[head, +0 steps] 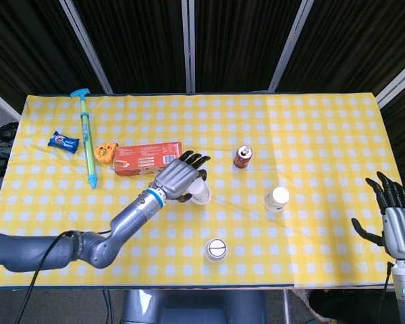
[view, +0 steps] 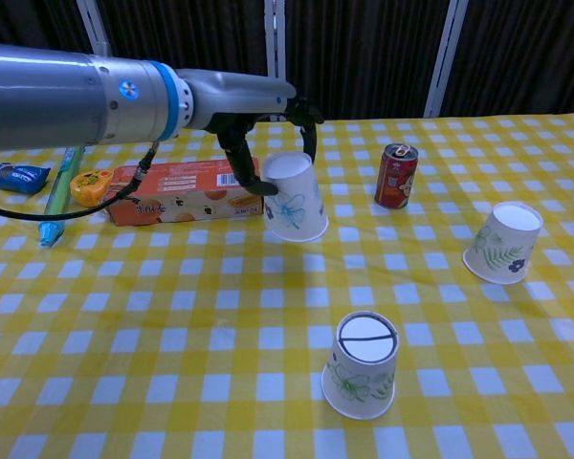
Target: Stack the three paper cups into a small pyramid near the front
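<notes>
**Left hand holds a cup above the cloth**

The left arm reaches in from the left, low across the table, its wrist bent so the left hand [view: 268, 120] arches over an upside-down paper cup [view: 295, 196]. Fingers [view: 309, 115] curl down over the cup's base and far side while the thumb presses its near side; the cup is tilted and appears lifted off the checked cloth [view: 172, 316], just in front of the biscuit box [view: 177, 191]. In the head view the same hand [head: 177, 178] leaves most of that cup [head: 201, 193] in view.

A second cup [view: 361, 365] stands inverted near the front edge; a third [view: 502, 242] stands inverted, leaning, at the right. A soda can [view: 396, 176] stands behind them.

The right hand [head: 391, 219] hangs off the table's right edge, fingers spread upward, holding nothing.
</notes>
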`<action>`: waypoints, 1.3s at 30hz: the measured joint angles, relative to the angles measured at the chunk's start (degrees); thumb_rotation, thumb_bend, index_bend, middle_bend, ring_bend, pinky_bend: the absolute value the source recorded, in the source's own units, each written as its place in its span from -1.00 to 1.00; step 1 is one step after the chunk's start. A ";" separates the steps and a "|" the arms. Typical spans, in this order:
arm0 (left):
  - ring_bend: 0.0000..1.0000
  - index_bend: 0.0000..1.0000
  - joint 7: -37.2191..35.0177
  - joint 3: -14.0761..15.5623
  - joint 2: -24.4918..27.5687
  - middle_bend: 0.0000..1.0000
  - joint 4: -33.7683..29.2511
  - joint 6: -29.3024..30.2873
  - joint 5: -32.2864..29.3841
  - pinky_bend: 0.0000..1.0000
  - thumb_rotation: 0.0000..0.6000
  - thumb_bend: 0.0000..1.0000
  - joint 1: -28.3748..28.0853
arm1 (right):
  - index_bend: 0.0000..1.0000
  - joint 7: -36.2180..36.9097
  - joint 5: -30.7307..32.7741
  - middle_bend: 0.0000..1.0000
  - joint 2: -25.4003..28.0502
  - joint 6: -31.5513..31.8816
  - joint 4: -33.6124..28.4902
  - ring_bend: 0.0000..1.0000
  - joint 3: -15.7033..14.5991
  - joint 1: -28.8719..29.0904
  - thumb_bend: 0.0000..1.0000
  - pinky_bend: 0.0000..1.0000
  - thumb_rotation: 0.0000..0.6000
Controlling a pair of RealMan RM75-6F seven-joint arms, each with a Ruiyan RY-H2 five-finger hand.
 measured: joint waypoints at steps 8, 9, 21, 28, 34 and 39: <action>-1.00 -0.25 -5.59 5.76 5.69 -1.00 -6.88 3.27 13.84 -1.00 1.00 -0.25 7.44 | -0.75 -1.18 -0.37 -1.00 -0.13 0.54 -0.47 -1.00 -0.10 -0.21 -0.66 -1.00 1.00; -1.00 -0.25 -6.27 6.31 6.02 -1.00 -7.38 3.49 15.33 -1.00 1.00 -0.25 8.09 | -0.75 -1.34 -0.44 -1.00 -0.18 0.59 -0.51 -1.00 -0.11 -0.20 -0.66 -1.00 1.00; -1.00 -0.25 -9.77 12.71 6.92 -1.00 -12.11 4.67 29.87 -1.00 1.00 -0.25 13.24 | -0.75 -1.94 -0.86 -1.00 -0.34 1.10 -0.84 -1.00 -0.19 -0.33 -0.66 -1.00 1.00; -1.00 -0.25 -8.74 15.07 4.15 -1.00 -12.49 4.14 33.74 -1.00 1.00 -0.25 14.88 | -0.75 -1.71 -0.89 -1.00 -0.13 1.45 -1.00 -1.00 -0.15 -0.58 -0.66 -1.00 1.00; -1.00 -0.25 -6.76 14.93 1.80 -1.00 -11.66 3.77 33.84 -1.00 1.00 -0.25 15.27 | -0.75 -1.54 -0.97 -1.00 -0.08 1.52 -1.00 -1.00 -0.16 -0.65 -0.66 -1.00 1.00; -1.00 -0.25 -4.94 14.42 -0.19 -1.00 -10.75 3.38 32.93 -1.00 1.00 -0.25 15.47 | -0.75 -1.44 -1.03 -1.00 -0.03 1.60 -1.03 -1.00 -0.13 -0.68 -0.66 -1.00 1.00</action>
